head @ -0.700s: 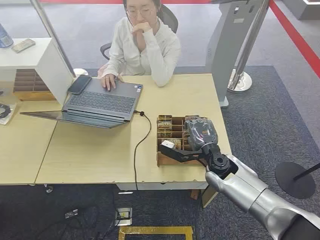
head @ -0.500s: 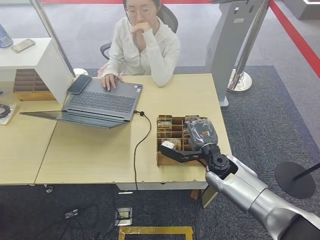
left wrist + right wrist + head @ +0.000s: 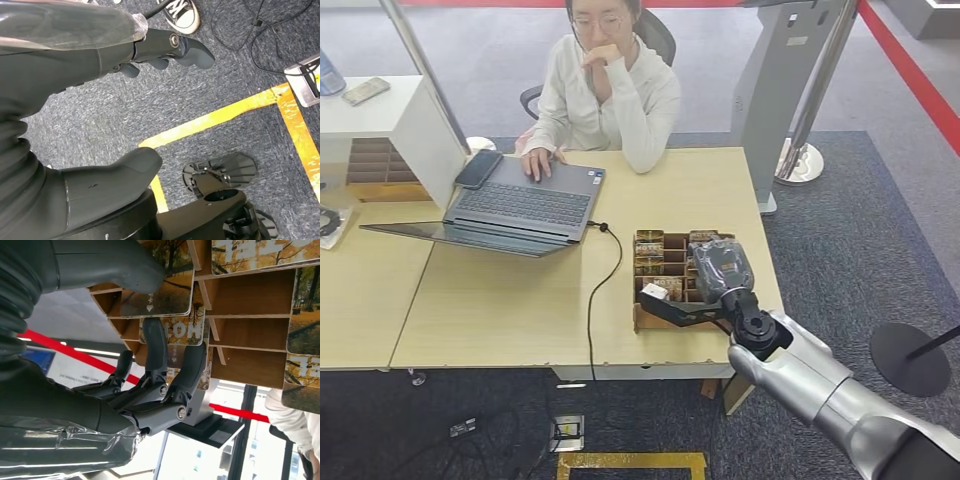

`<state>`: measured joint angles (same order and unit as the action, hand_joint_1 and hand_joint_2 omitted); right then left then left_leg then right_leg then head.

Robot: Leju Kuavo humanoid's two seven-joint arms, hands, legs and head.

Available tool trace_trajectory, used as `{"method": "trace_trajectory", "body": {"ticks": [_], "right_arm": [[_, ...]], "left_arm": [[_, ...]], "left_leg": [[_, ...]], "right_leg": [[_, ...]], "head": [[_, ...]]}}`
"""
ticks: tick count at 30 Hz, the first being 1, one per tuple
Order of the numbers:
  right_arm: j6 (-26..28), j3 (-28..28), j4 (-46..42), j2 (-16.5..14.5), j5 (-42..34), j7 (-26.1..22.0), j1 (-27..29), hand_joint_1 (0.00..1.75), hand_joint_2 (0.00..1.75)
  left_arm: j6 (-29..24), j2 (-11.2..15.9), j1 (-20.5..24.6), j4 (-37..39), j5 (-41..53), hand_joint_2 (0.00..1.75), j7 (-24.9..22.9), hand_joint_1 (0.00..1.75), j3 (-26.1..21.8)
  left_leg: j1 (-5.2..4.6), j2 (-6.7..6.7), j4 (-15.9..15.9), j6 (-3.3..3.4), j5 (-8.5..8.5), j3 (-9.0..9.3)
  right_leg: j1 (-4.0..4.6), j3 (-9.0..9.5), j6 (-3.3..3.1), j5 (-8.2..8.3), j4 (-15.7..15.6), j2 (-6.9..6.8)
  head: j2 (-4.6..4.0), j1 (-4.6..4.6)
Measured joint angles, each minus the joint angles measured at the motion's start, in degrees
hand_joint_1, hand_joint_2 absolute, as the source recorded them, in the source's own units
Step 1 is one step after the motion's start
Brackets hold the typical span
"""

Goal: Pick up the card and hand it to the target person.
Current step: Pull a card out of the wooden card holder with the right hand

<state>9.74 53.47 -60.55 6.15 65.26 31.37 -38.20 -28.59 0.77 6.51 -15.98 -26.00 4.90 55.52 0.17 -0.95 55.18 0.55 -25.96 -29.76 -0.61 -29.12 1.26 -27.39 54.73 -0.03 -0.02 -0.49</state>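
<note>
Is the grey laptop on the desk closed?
No, the grey laptop lies open on the wooden desk, keyboard showing under the person's hand.

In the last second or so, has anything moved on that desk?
Barely. The right hand and its arm have eased slightly down and toward the robot over the wooden card rack, fingers at the front cards; no card lifted yet. The person, laptop and left hand are unchanged.
</note>
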Motion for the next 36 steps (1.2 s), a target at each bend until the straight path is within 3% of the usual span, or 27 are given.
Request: {"method": "trace_trajectory", "body": {"ticks": [15, 30, 36], "right_arm": [[-0.05, -0.41, -0.29, -0.09, 0.99, 0.98, 0.32, 0.8, 1.75], [-1.09, -2.81, -3.56, -0.05, 2.34, 2.34, 1.62, 0.64, 1.75], [-1.33, -3.55, -4.59, 0.03, 2.38, 2.45, 1.76, 0.69, 1.75]], "left_arm": [[-0.01, -0.01, -0.46, 0.01, -0.14, 1.75, 0.0, 0.0, 0.0], [0.02, -0.11, -0.51, 0.01, 0.04, 1.75, -0.5, 0.0, 0.4], [0.02, -0.2, -0.52, 0.01, 0.05, 1.75, -0.5, 0.0, 0.42]], "left_leg": [[0.0, 0.0, 0.0, 0.0, 0.0, 0.0], [0.0, 0.02, 0.0, 0.0, 0.0, 0.0], [0.0, 0.03, 0.0, 0.0, 0.0, 0.0]], "right_leg": [[0.0, -0.01, 0.0, 0.0, 0.0, 0.01], [0.0, -0.05, 0.0, 0.0, 0.0, 0.06], [0.0, -0.06, 0.0, 0.0, 0.0, 0.07]], "head": [[0.0, 0.0], [0.0, 0.0], [0.0, 0.02]]}}
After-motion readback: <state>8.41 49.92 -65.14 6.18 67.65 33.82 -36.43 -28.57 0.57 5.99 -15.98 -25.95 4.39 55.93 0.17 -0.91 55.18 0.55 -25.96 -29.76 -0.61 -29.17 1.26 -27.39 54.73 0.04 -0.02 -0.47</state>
